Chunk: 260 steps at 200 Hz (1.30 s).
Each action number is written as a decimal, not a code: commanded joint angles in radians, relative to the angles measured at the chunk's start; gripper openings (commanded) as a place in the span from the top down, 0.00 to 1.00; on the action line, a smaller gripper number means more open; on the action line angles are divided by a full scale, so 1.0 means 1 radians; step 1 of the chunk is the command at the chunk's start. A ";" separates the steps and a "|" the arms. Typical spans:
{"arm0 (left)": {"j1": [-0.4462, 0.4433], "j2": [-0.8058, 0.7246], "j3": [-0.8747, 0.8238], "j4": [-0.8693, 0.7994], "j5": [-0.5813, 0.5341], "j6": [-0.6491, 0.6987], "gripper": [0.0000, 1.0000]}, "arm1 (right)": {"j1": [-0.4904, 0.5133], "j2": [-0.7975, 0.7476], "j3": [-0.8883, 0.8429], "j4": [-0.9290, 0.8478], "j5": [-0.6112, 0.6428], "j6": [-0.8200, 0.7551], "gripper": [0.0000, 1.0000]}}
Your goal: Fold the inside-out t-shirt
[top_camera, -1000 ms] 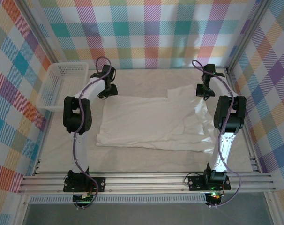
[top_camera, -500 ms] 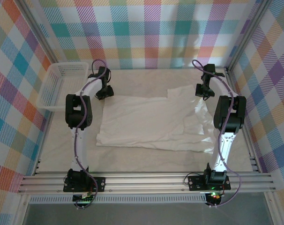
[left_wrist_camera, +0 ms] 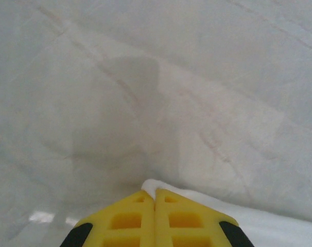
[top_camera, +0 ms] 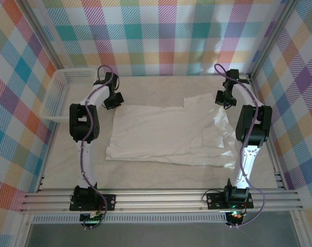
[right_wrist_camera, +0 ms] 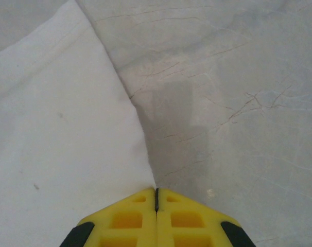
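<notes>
Left tool [top_camera: 113, 101] just clamped shut, now pinches inside-out t-shirt [top_camera: 166, 134] corner nearest basket [top_camera: 73, 77]. My right tool [top_camera: 223, 99] clenched on corner farthest from basket. Shirt spread flat on counter [top_camera: 145, 172] beside basket. Both far corners gripped, so fold-over looks ready.

The walls [top_camera: 161, 36] are all checks: pink, orange, yellow, green, teal, blue and purple squares with white stripes. The t-shirt [top_camera: 166, 134] is plain white. The table [top_camera: 161, 172] under it is creamy white with thin, faint brownish lines. The basket [top_camera: 58, 98] is white with a grid of little holes. The left arm [top_camera: 97, 95] and right arm [top_camera: 244, 164] are white and black, with purple cables [top_camera: 82, 159]. The left gripper [left_wrist_camera: 155, 194] and right gripper [right_wrist_camera: 156, 191] are bright yellow with black pads [left_wrist_camera: 76, 235]. The rails [top_camera: 161, 198] in front are silver-grey.
</notes>
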 commanded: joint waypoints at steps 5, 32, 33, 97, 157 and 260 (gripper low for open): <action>0.027 -0.091 -0.031 -0.007 0.061 -0.018 1.00 | -0.021 -0.011 0.026 -0.026 -0.110 0.031 1.00; 0.029 -0.119 -0.039 -0.014 0.093 -0.021 1.00 | -0.022 -0.027 0.040 -0.049 -0.126 0.047 1.00; 0.030 -0.120 -0.039 -0.016 0.093 -0.021 1.00 | -0.022 -0.028 0.040 -0.049 -0.125 0.047 1.00; 0.063 -0.346 -0.241 -0.010 0.095 -0.033 1.00 | -0.090 -0.238 -0.182 0.030 -0.193 0.166 1.00; 0.098 -0.491 -0.558 0.068 0.110 -0.037 1.00 | -0.144 -0.322 -0.458 0.132 -0.264 0.231 1.00; 0.110 -0.570 -0.766 0.153 0.203 -0.049 1.00 | -0.159 -0.447 -0.687 0.186 -0.139 0.322 1.00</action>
